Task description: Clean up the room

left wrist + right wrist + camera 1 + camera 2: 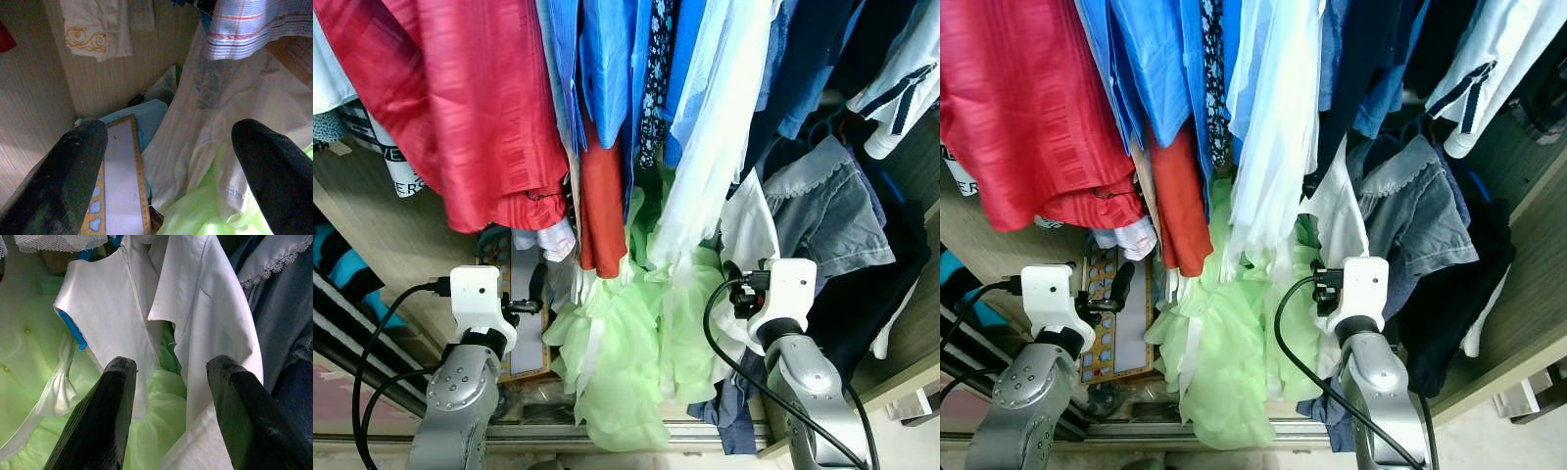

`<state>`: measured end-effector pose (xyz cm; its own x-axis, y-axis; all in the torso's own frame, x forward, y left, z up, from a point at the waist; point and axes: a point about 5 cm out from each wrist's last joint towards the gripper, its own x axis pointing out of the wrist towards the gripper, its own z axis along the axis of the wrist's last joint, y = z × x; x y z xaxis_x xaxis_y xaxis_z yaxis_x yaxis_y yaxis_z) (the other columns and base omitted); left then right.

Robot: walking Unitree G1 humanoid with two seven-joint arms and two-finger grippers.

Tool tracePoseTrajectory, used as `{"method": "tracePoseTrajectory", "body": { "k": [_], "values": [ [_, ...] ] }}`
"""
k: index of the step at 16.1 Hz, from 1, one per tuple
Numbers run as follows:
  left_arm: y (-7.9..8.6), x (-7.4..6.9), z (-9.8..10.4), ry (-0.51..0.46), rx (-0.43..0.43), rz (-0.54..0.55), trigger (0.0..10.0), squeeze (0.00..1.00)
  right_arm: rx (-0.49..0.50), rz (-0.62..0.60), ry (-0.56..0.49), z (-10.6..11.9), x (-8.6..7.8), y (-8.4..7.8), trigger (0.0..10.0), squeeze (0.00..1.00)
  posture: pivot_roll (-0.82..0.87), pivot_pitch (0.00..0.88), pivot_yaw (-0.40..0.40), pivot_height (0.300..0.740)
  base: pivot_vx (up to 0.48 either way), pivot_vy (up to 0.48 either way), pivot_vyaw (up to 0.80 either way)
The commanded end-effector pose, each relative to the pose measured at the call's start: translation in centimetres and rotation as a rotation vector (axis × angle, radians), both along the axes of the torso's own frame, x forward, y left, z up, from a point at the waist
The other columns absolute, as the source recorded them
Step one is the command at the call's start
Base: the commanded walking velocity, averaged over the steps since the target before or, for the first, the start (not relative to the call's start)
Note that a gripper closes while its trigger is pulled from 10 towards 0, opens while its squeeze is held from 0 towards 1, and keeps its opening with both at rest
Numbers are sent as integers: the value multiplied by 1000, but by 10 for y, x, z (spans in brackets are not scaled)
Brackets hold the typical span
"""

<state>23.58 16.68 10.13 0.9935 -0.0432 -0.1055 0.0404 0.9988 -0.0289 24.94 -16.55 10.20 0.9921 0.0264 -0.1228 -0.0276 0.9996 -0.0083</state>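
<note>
Both arms reach into a wardrobe packed with hanging clothes. The left hand [166, 166] is spread wide and holds nothing; it sits low by the wardrobe's wooden side wall [382, 225], pointing at a flat board with a ruler edge [120, 191] and a pale garment beside it. The right hand [168, 401] is also spread apart and holds nothing, close in front of a white shirt [146, 318] that hangs over a light green dress [626, 362]. A red garment [450, 108] and blue shirts [607, 69] hang above; a grey dress [827, 211] hangs to the right.
</note>
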Motion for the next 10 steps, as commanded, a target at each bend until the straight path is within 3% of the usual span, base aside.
{"method": "tracePoseTrajectory", "body": {
  "k": [1, 10],
  "values": [
    [-1, 1, 0, 8, 13, -19, 10000, 0, -16, 23, -4, 2, 3, 2, 10000, 0, -27, 0, 21, 740, 0, 0, 0],
    [0, 5, 1, 2, 24, -29, 10000, 0, -29, 43, -15, 4, 8, 5, 10000, 0, -25, 0, 12, 740, 0, 0, 0]
  ]
}}
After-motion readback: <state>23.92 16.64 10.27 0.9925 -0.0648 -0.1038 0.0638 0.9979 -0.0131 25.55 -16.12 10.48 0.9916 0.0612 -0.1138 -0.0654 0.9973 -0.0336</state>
